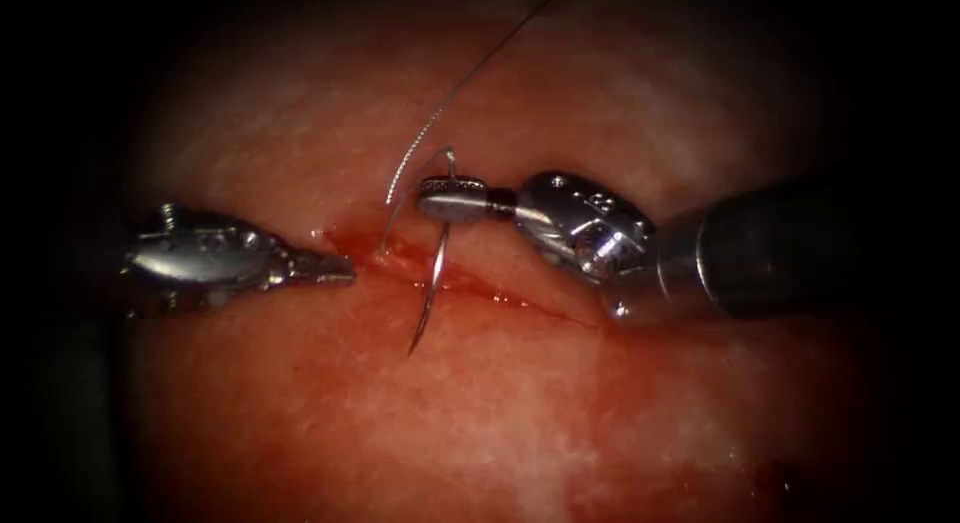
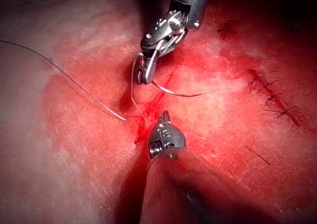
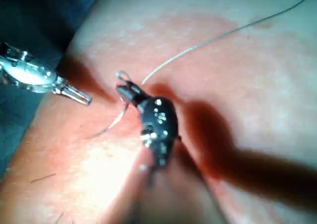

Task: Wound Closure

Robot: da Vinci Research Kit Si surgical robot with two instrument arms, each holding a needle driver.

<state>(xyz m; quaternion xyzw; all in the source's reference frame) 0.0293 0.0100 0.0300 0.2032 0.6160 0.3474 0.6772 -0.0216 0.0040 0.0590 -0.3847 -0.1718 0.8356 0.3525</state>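
right tool (image 1: 452, 198) has its jaws clamped on the needle (image 1: 432, 288) near the thread end of its curve, and the rest of the curve hangs free over the cut (image 1: 470, 283), tip clear of the tissue (image 1: 300, 413) on the near side. where the thread (image 1: 440, 113) joins the needle is hard to make out behind the jaws; it rises off toward the tissue's far edge. left tool (image 1: 335, 268) sits at the cut's left end, jaws pressed together on nothing, though whether the tip touches the tissue can't be told. red fluid (image 1: 500, 299) lines the cut. the left wrist view adds dark finished stitches (image 2: 270, 92) off to one side.
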